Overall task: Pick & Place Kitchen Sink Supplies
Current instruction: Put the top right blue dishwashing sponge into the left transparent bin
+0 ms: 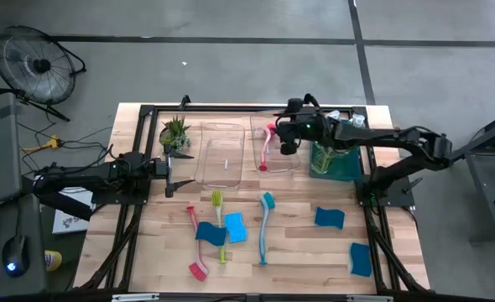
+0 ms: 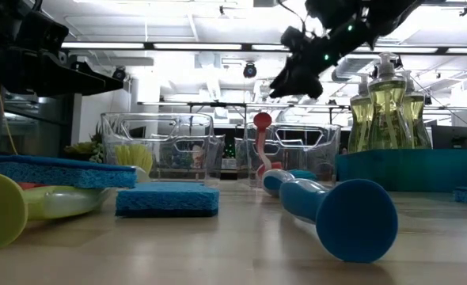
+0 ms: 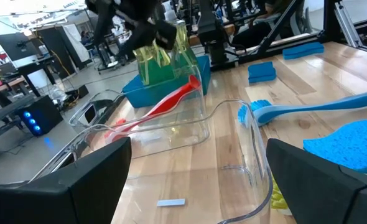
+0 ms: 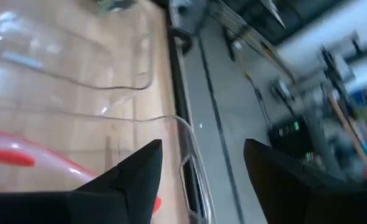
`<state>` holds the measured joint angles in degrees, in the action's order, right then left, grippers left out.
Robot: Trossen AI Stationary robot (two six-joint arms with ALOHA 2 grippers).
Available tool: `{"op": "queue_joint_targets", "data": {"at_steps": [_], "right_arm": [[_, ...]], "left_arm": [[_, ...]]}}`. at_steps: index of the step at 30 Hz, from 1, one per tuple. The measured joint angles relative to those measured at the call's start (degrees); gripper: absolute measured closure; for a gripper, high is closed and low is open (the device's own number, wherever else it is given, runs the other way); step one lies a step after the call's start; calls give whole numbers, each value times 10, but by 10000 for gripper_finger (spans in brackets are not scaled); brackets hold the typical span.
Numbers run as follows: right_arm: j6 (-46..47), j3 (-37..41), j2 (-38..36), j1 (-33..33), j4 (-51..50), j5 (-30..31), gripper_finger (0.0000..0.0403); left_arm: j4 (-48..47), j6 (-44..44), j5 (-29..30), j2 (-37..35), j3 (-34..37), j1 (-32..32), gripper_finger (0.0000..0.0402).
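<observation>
Red brush [image 1: 267, 146] propped in right clear bin [image 1: 279, 164], head against the rim, apparently just dropped there. Right hand [image 1: 289, 144] above it, fingers parted, holding nothing. Bottles [image 1: 330, 156] upright in teal bin [image 1: 346, 170]. Sponges, other brushes loose on table [image 1: 298, 243]. Left hand [image 1: 170, 176] released, waiting beside left bin [image 1: 222, 153].

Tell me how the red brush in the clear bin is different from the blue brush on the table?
The red brush sits inside a clear bin, leaning up on its wall; the blue brush lies flat on the bare wooden table. The red one is up at the back, under the right gripper, while the blue one is out in the middle. Both are long-handled dish brushes.
</observation>
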<state>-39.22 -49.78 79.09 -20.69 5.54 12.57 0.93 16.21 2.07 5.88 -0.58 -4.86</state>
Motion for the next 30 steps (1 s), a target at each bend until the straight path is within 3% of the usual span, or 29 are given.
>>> {"op": "queue_joint_targets", "data": {"at_steps": [3,11,30], "right_arm": [[48,0,-26,26,-23,35,181],[131,0,-80,116,-45,38,187],[345,0,-84,288,-127,18,192]], "left_arm": [[0,0,0,0,0,0,35],[0,0,0,0,0,0,35],[0,0,0,0,0,0,35]]}}
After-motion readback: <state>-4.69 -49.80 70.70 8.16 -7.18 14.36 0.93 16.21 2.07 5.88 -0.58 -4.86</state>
